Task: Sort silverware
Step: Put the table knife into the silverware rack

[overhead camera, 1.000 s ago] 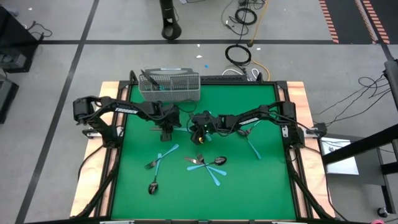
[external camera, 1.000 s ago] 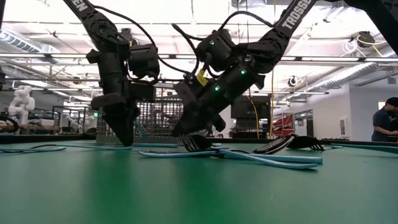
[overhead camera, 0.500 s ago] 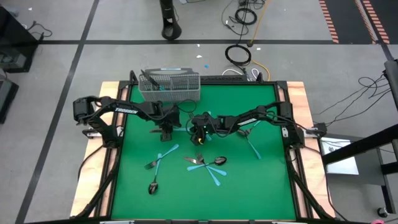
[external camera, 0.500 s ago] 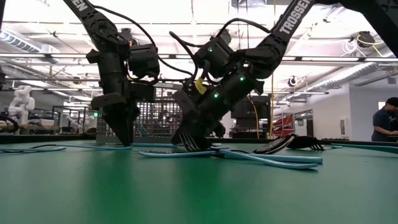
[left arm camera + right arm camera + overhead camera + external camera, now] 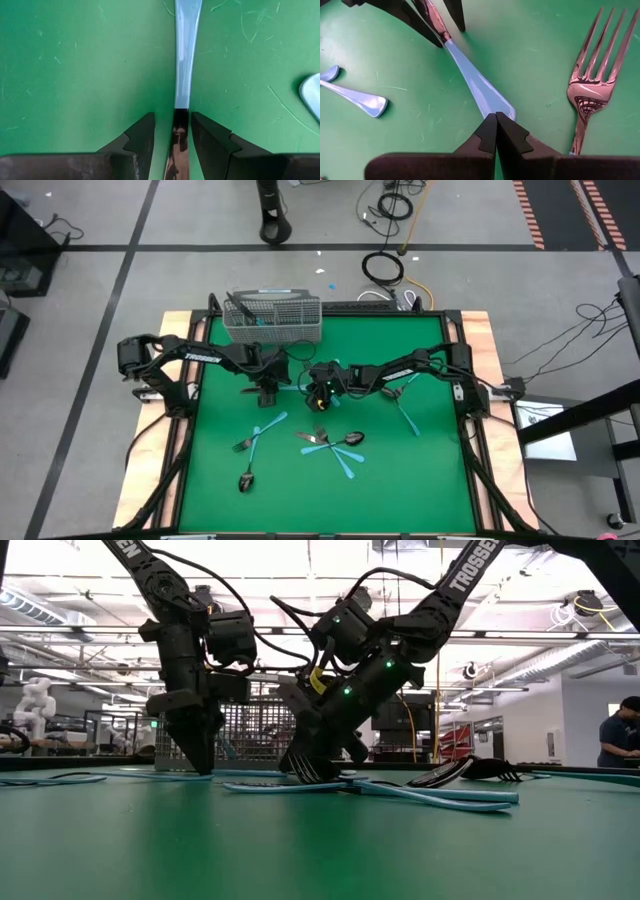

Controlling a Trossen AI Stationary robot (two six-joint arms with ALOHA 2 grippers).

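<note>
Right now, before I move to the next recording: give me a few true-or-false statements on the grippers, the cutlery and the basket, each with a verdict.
1. The left gripper straddles a blue-handled utensil lying on the green mat. True.
2. The right gripper is wide open. False: its fingers are shut, their tips down at the end of that same blue handle.
3. The wire-mesh basket stands at the mat's far edge. True.
4. A metal fork lies near the right gripper. True.
5. All the silverware is already in the basket. False: several pieces still lie on the mat, among them a crossed cluster near the middle.
</note>
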